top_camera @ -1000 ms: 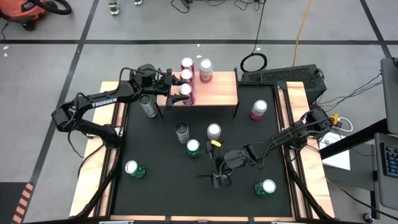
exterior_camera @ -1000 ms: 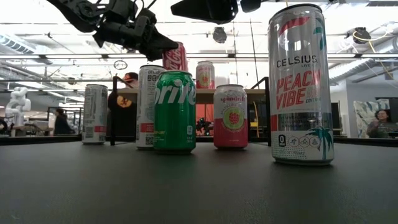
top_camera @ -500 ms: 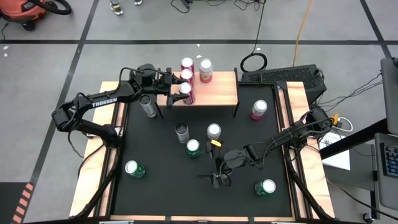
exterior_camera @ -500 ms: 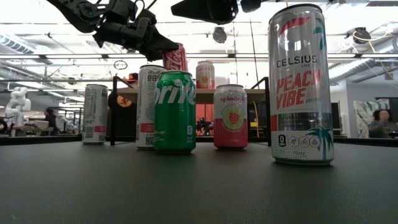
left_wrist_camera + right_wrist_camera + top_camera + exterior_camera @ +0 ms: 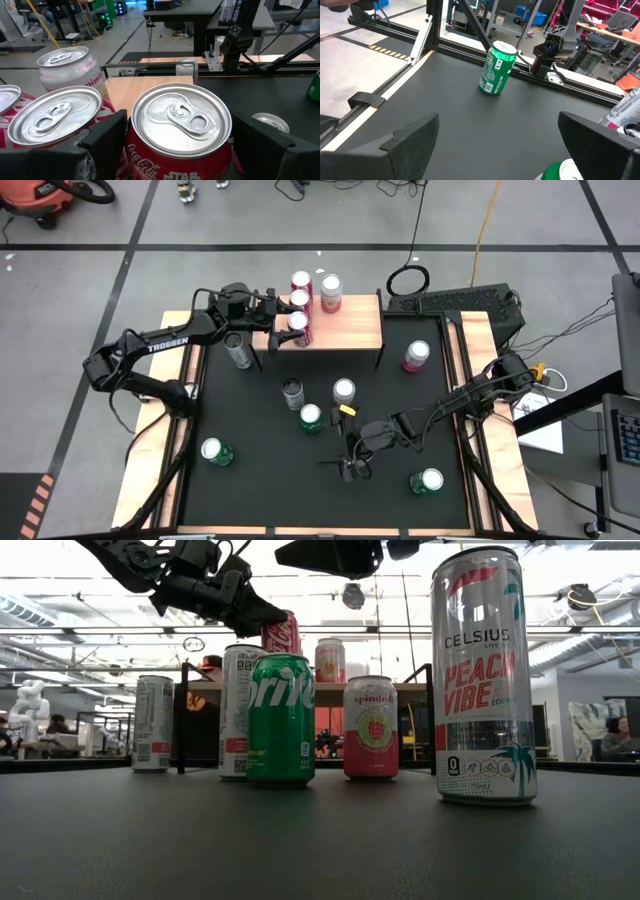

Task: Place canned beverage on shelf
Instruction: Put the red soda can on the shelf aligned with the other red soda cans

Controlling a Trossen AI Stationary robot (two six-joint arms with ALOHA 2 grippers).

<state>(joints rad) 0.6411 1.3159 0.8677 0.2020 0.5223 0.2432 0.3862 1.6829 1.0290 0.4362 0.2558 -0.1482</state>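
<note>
The left gripper [image 5: 283, 321] is clamped on the Coca-Cola can [image 5: 180, 131] over the shelf [image 5: 350, 328] edge. Best lower it upright, clear of the neighbouring can [image 5: 52, 120] beside it.

Celsius can [image 5: 484, 675]: "PEACH VIBE"; green can [image 5: 281, 719]: "Sprite".

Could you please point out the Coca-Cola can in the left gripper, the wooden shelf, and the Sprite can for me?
Coca-Cola can [image 5: 181, 119]: left wrist view, on its silver lid.
Shelf [image 5: 352, 328]: high view, on the bare wooden top.
Sprite can [image 5: 281, 718]: low view, on its green side, at the label.
</note>
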